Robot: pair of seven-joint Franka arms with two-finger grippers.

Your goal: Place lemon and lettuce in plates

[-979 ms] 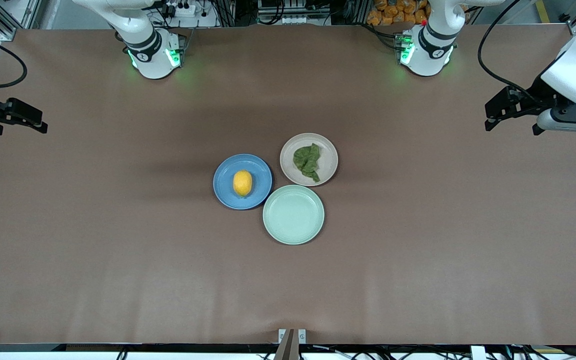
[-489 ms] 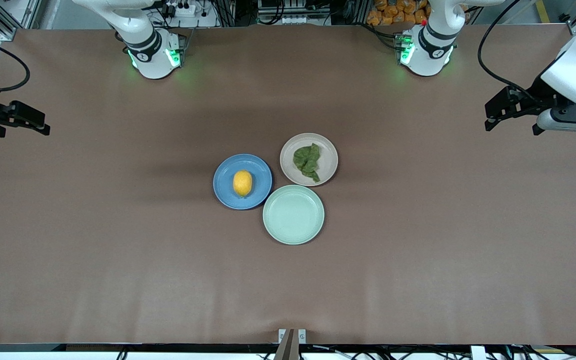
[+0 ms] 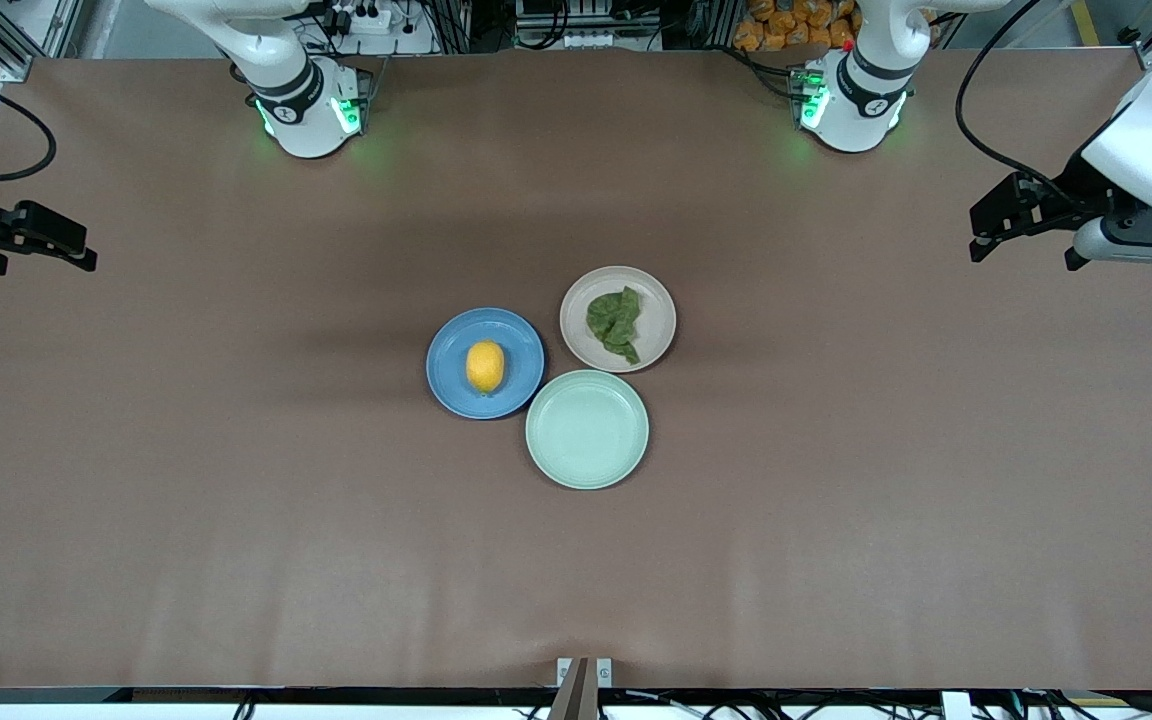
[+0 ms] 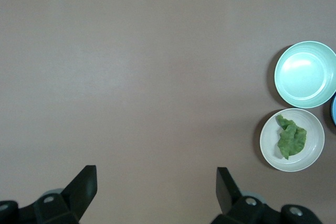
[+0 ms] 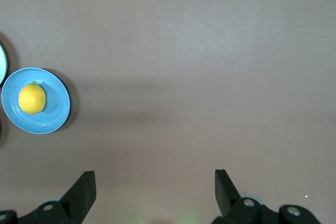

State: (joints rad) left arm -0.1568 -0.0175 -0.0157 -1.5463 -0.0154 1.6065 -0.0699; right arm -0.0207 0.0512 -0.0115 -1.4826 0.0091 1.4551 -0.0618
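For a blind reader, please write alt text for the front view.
The lemon lies in the blue plate and the lettuce in the beige plate, beside an empty mint green plate. Left gripper and right gripper wait open at the table's ends.

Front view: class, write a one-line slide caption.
Lemon on blue plate, lettuce on beige plate, mint plate bare.

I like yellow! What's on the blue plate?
A lemon lies alone on the blue plate. The patch of plate under the lemon is hidden.
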